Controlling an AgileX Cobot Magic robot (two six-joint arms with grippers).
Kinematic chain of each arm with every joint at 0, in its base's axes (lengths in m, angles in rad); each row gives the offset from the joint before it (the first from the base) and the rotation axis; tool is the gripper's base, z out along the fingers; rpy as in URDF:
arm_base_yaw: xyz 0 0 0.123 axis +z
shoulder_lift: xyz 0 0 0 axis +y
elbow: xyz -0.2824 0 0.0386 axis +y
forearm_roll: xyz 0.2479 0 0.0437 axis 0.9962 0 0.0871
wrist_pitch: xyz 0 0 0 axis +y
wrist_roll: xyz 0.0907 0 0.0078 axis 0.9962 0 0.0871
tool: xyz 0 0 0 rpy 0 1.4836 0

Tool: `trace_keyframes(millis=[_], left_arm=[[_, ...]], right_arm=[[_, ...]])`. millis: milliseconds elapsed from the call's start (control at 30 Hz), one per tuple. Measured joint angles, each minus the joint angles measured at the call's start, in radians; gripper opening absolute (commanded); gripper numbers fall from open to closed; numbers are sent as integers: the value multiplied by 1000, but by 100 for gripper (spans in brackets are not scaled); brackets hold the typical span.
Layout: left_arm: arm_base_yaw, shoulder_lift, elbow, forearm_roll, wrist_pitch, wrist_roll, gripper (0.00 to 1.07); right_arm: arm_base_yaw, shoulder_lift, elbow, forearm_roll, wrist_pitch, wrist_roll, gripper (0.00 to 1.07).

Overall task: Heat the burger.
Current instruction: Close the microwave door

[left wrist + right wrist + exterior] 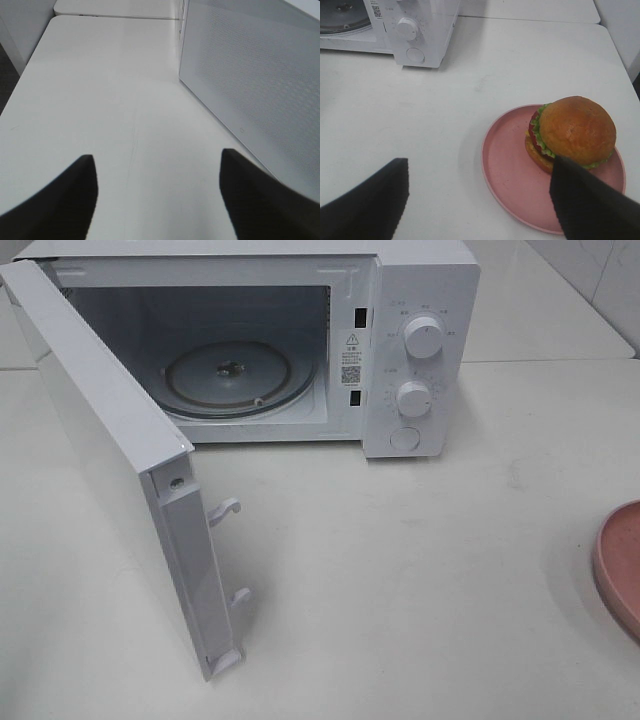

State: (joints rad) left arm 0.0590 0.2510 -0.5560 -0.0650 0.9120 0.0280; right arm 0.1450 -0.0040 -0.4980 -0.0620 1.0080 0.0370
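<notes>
The burger, golden-brown bun with lettuce and tomato, sits on a pink plate in the right wrist view. My right gripper is open above the table, with the burger just beside its one finger. In the exterior high view only the plate's edge shows at the far right; the burger is out of view there. The white microwave stands at the back with its door swung wide open and its glass turntable bare. My left gripper is open and empty over bare table beside the door.
The open door sticks out toward the front left of the white table. The microwave's two knobs and its button face the front. The microwave also shows in the right wrist view.
</notes>
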Motion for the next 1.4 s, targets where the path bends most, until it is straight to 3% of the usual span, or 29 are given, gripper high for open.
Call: trace_keyframes(millis=[33, 100, 133, 167, 200, 233, 267, 300, 500, 600, 667, 767, 833, 1133, 1233, 1367, 1400], left_arm=[[0, 0, 0, 0, 0, 0, 54], [0, 54, 0, 0, -41, 0, 41], [0, 54, 0, 0, -41, 0, 41], [0, 92, 0, 0, -67, 0, 28], [0, 129, 0, 0, -92, 0, 20], [0, 129, 0, 0, -92, 0, 20], [0, 150, 2, 0, -109, 0, 7], [0, 188, 8, 0, -151, 0, 0], [0, 270, 48, 0, -262, 8, 0], [0, 322, 97, -1, -395, 29, 0], [0, 380, 169, -2, -611, 54, 0], [0, 396, 190, -2, -676, 57, 0], [0, 468, 255, -2, -912, 60, 0], [0, 659, 303, 71, -1233, 58, 0], [0, 737, 303, 132, -1322, 37, 0], [-5, 842, 303, 236, -1429, -59, 0], [-5, 842, 303, 236, -1429, -59, 0]], right_arm=[[0, 0, 0, 0, 0, 0, 75], [0, 0, 0, -1, 0, 0, 75], [0, 0, 0, -1, 0, 0, 75], [0, 0, 0, -1, 0, 0, 75], [0, 0, 0, -1, 0, 0, 75], [0, 0, 0, -1, 0, 0, 75], [0, 0, 0, -1, 0, 0, 75], [0, 0, 0, -1, 0, 0, 75], [0, 0, 0, -1, 0, 0, 75], [0, 0, 0, -1, 0, 0, 75], [0, 0, 0, -1, 0, 0, 75], [0, 0, 0, -1, 0, 0, 75], [0, 0, 0, -1, 0, 0, 75], [0, 0, 0, -1, 0, 0, 75], [0, 0, 0, -1, 0, 0, 75], [0, 0, 0, -1, 0, 0, 75], [0, 0, 0, -1, 0, 0, 75]])
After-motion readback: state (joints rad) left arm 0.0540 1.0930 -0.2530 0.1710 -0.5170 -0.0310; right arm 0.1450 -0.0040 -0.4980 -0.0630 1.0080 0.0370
